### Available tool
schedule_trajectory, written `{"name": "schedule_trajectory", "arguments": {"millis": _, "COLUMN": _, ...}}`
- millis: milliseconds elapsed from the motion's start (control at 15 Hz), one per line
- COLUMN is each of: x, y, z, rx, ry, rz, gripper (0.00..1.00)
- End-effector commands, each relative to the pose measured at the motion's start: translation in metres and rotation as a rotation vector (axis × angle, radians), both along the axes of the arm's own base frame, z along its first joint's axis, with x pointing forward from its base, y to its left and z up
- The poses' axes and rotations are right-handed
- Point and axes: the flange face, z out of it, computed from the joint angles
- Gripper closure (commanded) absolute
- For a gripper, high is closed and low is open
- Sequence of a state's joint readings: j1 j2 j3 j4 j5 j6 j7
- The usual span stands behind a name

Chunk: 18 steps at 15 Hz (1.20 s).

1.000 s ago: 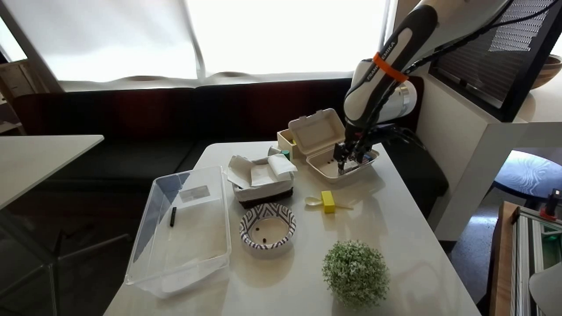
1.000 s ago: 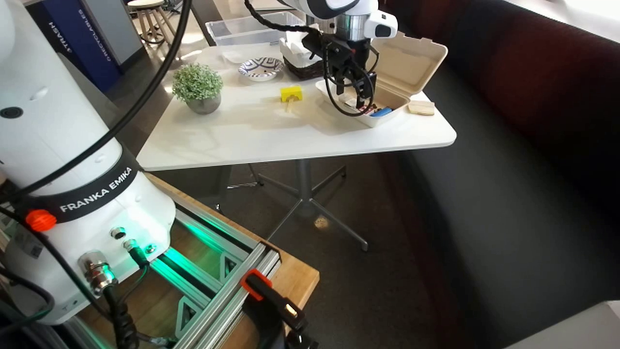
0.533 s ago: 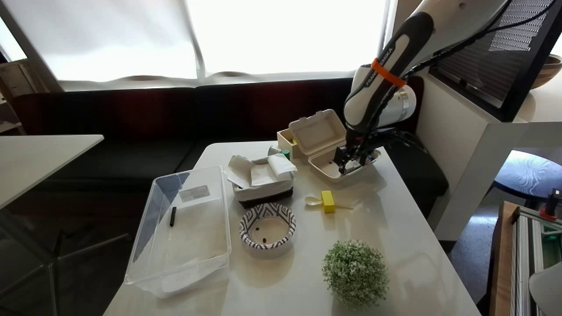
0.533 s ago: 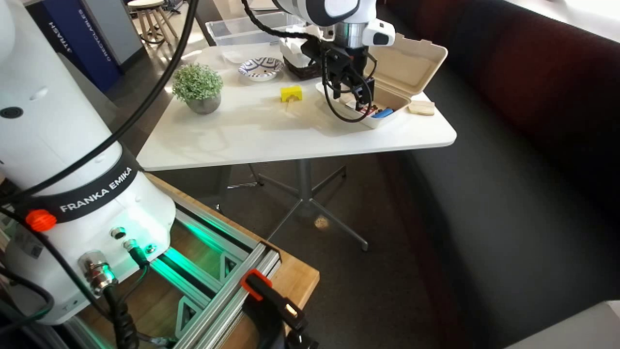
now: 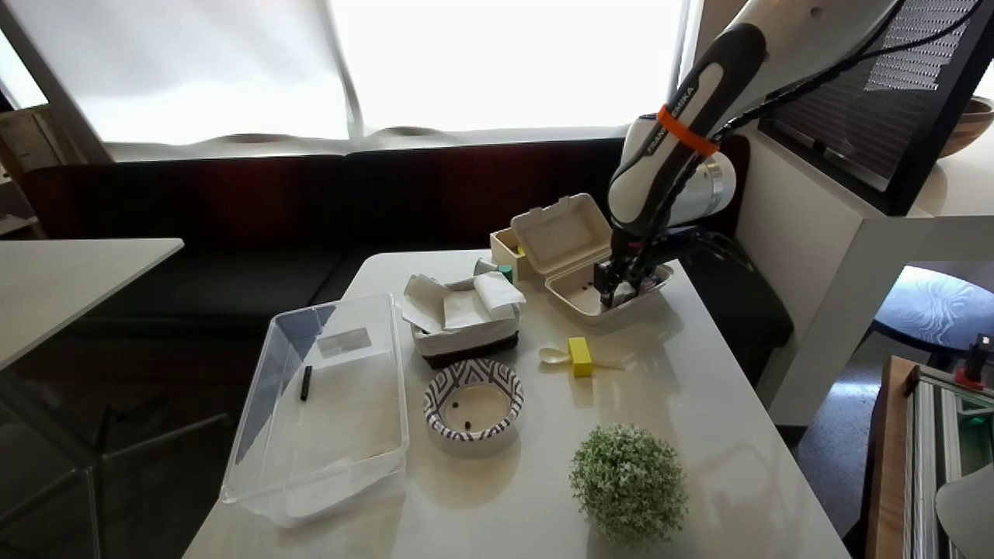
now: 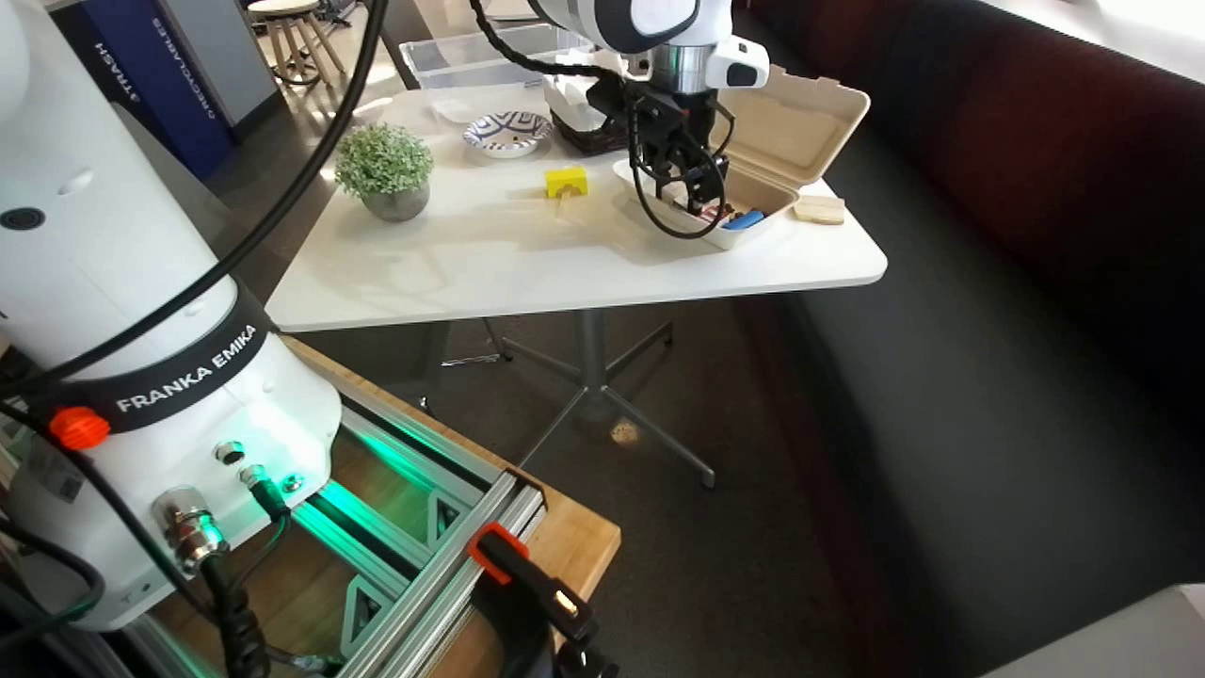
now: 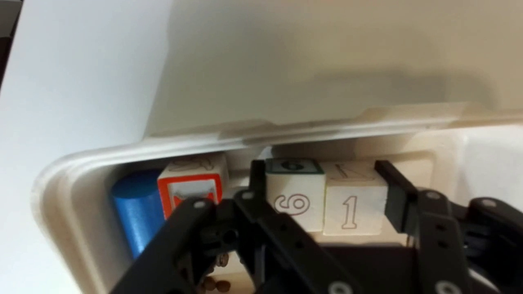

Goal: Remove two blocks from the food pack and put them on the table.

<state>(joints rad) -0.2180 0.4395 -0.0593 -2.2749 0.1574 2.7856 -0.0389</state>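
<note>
Note the gripper [image 7: 325,192] closed across 2 cream blocks [image 7: 347,204], side by side and touching, inside the open pack [image 7: 51,196]. Check for square, even contact on both outer faces before lifting; as a gripped pair, likely to hinge at the seam if held unevenly. Raise straight up, slowly and level, clear of the red-edged block [image 7: 192,177] nearby. Avoid scraping the pack. Then lower flat onto the table [image 6: 527,268] and release.
</note>
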Motion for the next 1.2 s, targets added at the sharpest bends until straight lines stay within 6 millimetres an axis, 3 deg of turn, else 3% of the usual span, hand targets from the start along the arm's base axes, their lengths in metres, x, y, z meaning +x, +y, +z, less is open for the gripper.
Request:
{"name": "schedule_trajectory", "arguments": {"millis": 0, "x": 0.000, "y": 0.001, "z": 0.007, "rx": -0.018, "ry": -0.031, "rz": 0.014, "gripper": 0.59}}
{"name": "schedule_trajectory", "arguments": {"millis": 400, "x": -0.025, "y": 0.005, "z": 0.057, "rx": -0.031, "ry": -0.023, "rz": 0.051, "gripper": 0.59}}
{"name": "schedule_trajectory", "arguments": {"millis": 667, "x": -0.057, "y": 0.011, "z": 0.099, "rx": -0.029, "ry": 0.011, "rz": 0.140, "gripper": 0.59}}
{"name": "schedule_trajectory", "arguments": {"millis": 933, "x": -0.092, "y": 0.027, "z": 0.135, "rx": 0.038, "ry": 0.124, "rz": 0.339, "gripper": 0.59}}
{"name": "schedule_trajectory", "arguments": {"millis": 1133, "x": -0.111, "y": 0.052, "z": 0.149, "rx": 0.081, "ry": 0.166, "rz": 0.495, "gripper": 0.59}}
